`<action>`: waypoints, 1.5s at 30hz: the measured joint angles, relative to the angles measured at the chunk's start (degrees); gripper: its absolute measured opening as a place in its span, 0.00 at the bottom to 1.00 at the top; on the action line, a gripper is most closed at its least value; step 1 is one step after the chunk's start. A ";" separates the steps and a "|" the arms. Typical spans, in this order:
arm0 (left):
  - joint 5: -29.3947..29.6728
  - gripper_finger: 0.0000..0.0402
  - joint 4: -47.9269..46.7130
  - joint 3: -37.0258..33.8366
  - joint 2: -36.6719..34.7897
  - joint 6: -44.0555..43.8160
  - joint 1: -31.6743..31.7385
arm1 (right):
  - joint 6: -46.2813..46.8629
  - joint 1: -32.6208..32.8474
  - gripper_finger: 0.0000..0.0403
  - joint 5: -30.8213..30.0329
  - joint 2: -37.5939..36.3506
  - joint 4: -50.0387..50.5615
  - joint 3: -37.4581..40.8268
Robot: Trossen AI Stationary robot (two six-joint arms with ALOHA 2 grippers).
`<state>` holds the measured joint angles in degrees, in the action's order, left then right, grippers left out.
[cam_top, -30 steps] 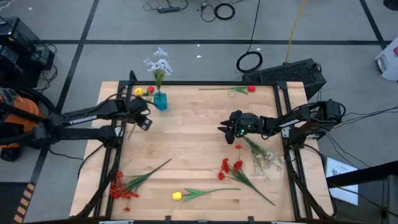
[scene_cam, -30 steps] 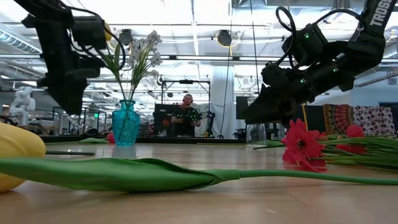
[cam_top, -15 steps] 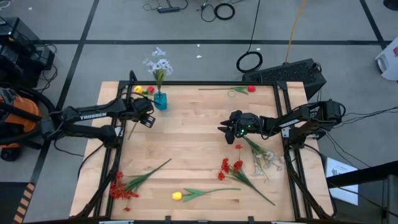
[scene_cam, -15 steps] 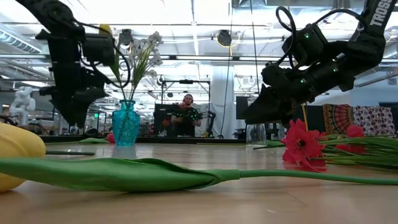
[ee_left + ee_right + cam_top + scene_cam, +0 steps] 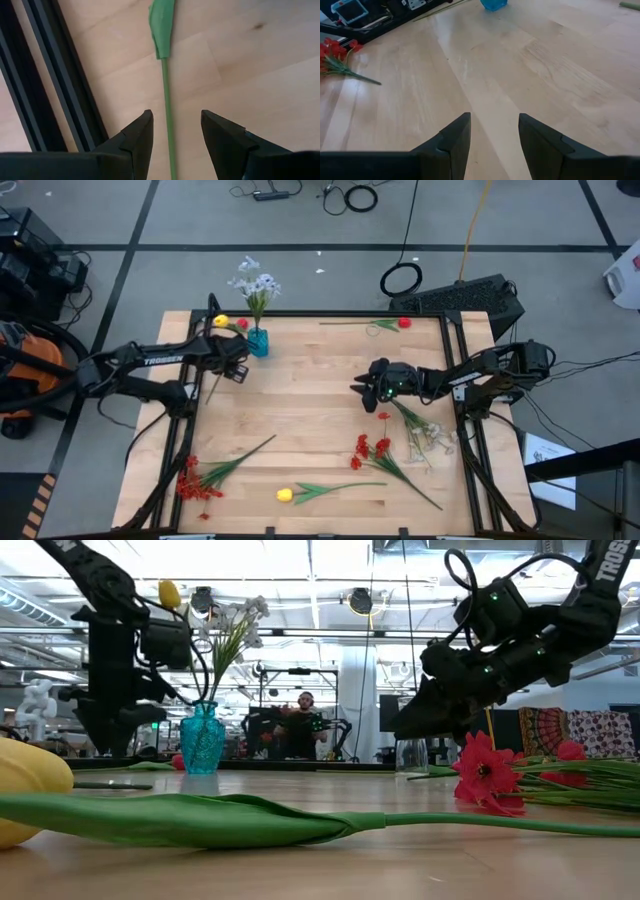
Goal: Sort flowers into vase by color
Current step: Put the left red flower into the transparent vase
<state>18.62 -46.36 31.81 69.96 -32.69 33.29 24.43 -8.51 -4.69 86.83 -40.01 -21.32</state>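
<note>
1. The left gripper (image 5: 232,365) hangs over the table's far left part, just beside the blue vase (image 5: 258,341), which already carries pale white-blue blossoms. It does not yet hold the red tulip (image 5: 221,322) below it. In the left wrist view the thin green stem (image 5: 167,125) runs down between the two dark fingers (image 5: 137,137), with a leaf above them.
2. The fingers stand a little apart at the tips, and the stem passes between them; they do not press on it yet.
3. The stem lies flat on the table, with the bloom towards the far edge. The vase mouth lies just to the right of the gripper, towards the table's middle, so the left arm is much the nearer one.
4. The right gripper (image 5: 366,387) hovers near the table's centre, fingers apart and empty, with bare wood ahead of it.
5. Other flowers lie flat: red ones near the front left (image 5: 197,478), red (image 5: 372,447) and white stems by the right arm, a yellow tulip at the front (image 5: 285,495), and a red one at the far edge (image 5: 404,323).
</note>
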 joint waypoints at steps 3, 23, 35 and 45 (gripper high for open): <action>-0.31 0.43 0.01 0.00 1.84 -0.02 0.18 | -0.02 0.44 0.39 0.00 0.00 0.00 0.00; -4.92 0.35 1.36 0.26 8.18 3.41 4.70 | -0.01 0.76 0.39 -0.24 0.00 -0.02 0.00; -9.35 0.18 1.20 0.22 8.19 2.98 6.25 | 0.00 0.80 0.39 -0.09 0.00 -0.02 0.00; -12.19 0.03 0.33 0.14 8.03 -2.50 5.90 | 0.26 0.80 0.39 0.00 0.00 -0.01 0.00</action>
<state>6.43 -46.03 31.96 77.99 -35.18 39.19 24.69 -7.70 -4.69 86.83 -40.02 -21.32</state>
